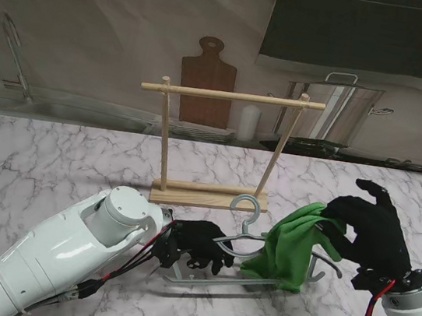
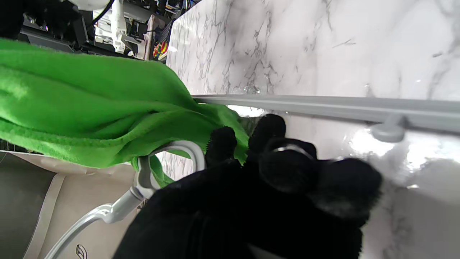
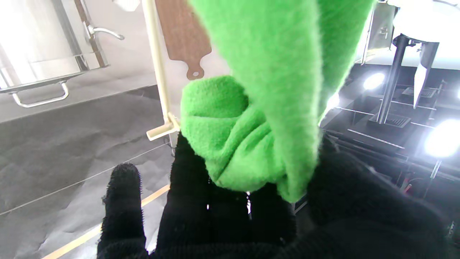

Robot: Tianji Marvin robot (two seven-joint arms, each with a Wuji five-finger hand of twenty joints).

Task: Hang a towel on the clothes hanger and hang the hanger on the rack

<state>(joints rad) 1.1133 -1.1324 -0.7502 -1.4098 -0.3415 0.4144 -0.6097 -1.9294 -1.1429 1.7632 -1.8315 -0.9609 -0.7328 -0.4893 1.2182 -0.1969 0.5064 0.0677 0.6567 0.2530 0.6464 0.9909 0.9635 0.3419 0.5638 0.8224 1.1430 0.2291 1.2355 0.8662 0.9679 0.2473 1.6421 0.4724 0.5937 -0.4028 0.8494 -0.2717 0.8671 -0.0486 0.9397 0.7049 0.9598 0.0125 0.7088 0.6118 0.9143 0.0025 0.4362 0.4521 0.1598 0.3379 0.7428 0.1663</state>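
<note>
A grey clothes hanger is held tilted above the marble table, hook pointing toward the wooden rack. My left hand, in a black glove, is shut on the hanger's shoulder near the neck; its wrist view shows fingers curled at the grey neck and the bottom bar. A green towel drapes through the hanger's right half. My right hand is shut on the towel's upper corner, lifted above the table; green cloth is pinched between its fingers.
The rack stands on its base just beyond the hanger. Behind the table are a cutting board, a steel pot and a white bottle. Bare marble lies to the left.
</note>
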